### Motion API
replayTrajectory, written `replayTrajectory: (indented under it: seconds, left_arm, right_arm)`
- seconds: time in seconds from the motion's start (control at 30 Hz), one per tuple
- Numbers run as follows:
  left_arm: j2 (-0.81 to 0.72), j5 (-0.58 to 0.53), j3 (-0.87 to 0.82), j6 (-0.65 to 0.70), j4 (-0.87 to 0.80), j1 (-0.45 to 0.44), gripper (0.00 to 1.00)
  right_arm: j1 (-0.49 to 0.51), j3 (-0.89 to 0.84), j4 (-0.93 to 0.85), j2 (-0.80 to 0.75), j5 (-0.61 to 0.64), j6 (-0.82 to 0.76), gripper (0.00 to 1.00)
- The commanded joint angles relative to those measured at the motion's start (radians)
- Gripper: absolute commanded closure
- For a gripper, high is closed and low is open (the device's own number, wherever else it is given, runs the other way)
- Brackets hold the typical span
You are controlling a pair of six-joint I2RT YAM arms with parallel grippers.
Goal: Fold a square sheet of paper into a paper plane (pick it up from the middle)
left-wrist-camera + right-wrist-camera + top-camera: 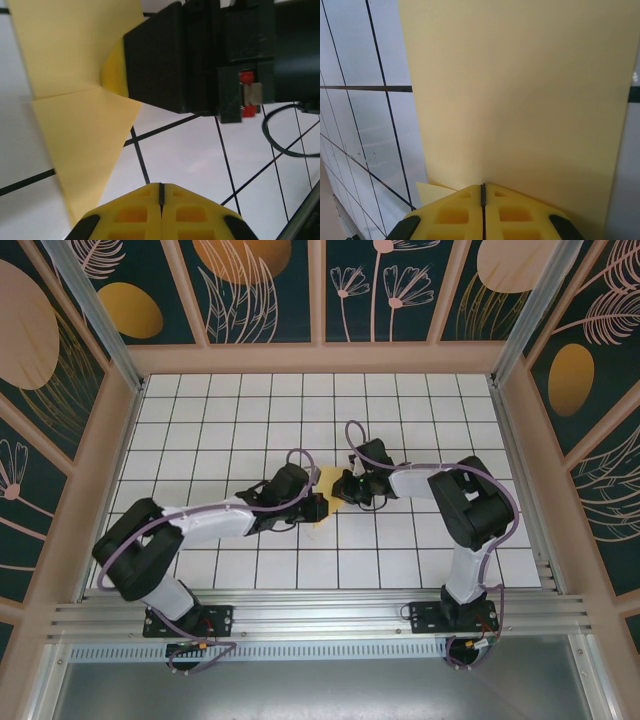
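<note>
The square sheet of paper [329, 480] is pale yellow and lies partly folded on the white grid table, between the two grippers. In the left wrist view the paper [75, 50] shows two flaps meeting at a crease that runs to the right gripper [112, 71]. My right gripper [482, 186] is shut, its yellow tips set against the paper [520, 100], with a lower layer peeking out to the left. My left gripper [161, 185] is shut with nothing between its fingers, over bare table just beside the paper's edge. From above, the left gripper [316, 506] and right gripper [341, 487] nearly meet.
The white tiled table [400, 540] is walled by a wooden frame with dark patterned panels. Aluminium rails [300, 612] run along the near edge by the arm bases. A cable loop [280, 135] hangs off the right arm's wrist.
</note>
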Motion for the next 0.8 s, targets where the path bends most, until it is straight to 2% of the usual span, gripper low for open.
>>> replayTrajectory:
  seconds: [0.0, 0.13, 0.23, 0.33, 0.77]
  left_arm:
    - [0.082, 0.033, 0.018, -0.046, 0.033, 0.006, 0.95]
    - [0.142, -0.002, 0.002, -0.056, 0.048, 0.008, 0.97]
    - [0.172, 0.031, -0.029, -0.065, 0.097, 0.011, 0.96]
    - [0.199, 0.034, -0.047, -0.067, 0.074, 0.012, 0.98]
    - [0.044, -0.024, -0.195, -0.086, 0.042, 0.014, 0.97]
  right_arm:
    - [-0.003, -0.036, -0.056, 0.042, 0.063, -0.002, 0.91]
    - [-0.003, -0.043, -0.055, 0.049, 0.067, 0.0, 0.91]
    - [-0.005, -0.052, -0.057, 0.047, 0.073, -0.001, 0.91]
    - [-0.005, -0.059, -0.06, 0.049, 0.077, -0.006, 0.91]
    - [-0.008, -0.062, -0.071, 0.063, 0.087, -0.018, 0.91]
